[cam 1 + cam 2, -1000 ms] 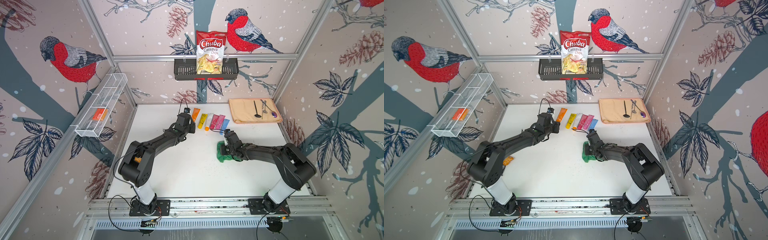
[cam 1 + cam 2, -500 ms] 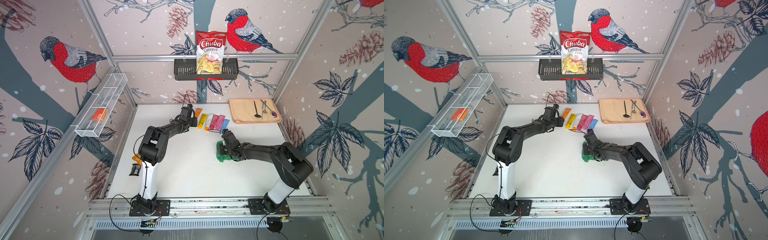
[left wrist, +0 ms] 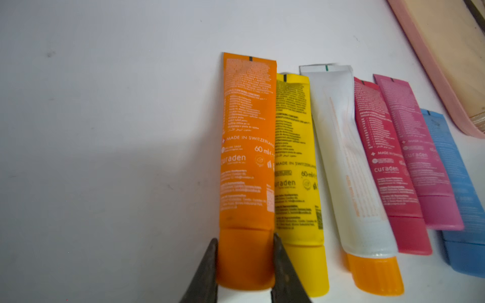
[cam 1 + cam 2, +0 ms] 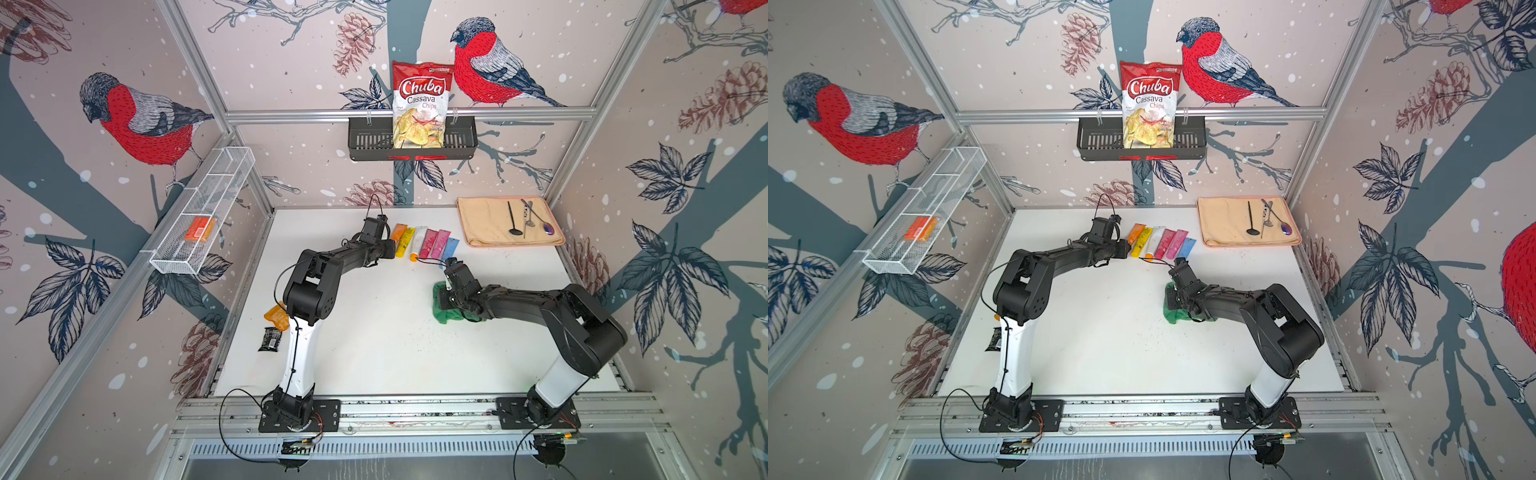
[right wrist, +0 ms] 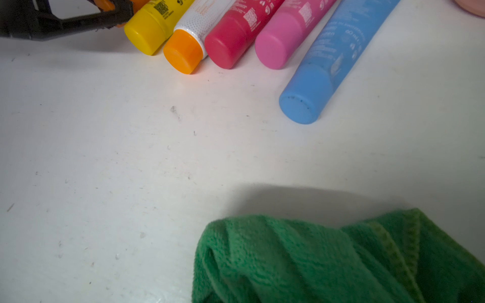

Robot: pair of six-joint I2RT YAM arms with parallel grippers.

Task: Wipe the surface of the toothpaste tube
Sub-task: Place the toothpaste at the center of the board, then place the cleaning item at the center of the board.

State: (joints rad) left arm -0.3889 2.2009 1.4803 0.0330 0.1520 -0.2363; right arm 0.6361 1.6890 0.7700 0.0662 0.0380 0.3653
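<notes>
Left fingers (image 3: 206, 275) clamp the orange tube (image 3: 246, 157) at its cap. Right fingers, hidden behind the bunched green cloth (image 5: 315, 262), are closed on it.

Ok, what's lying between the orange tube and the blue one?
Running from the orange tube to the blue tube: yellow tube, white tube with orange cap, red tube, pink tube. Clearest in the left wrist view.
</notes>
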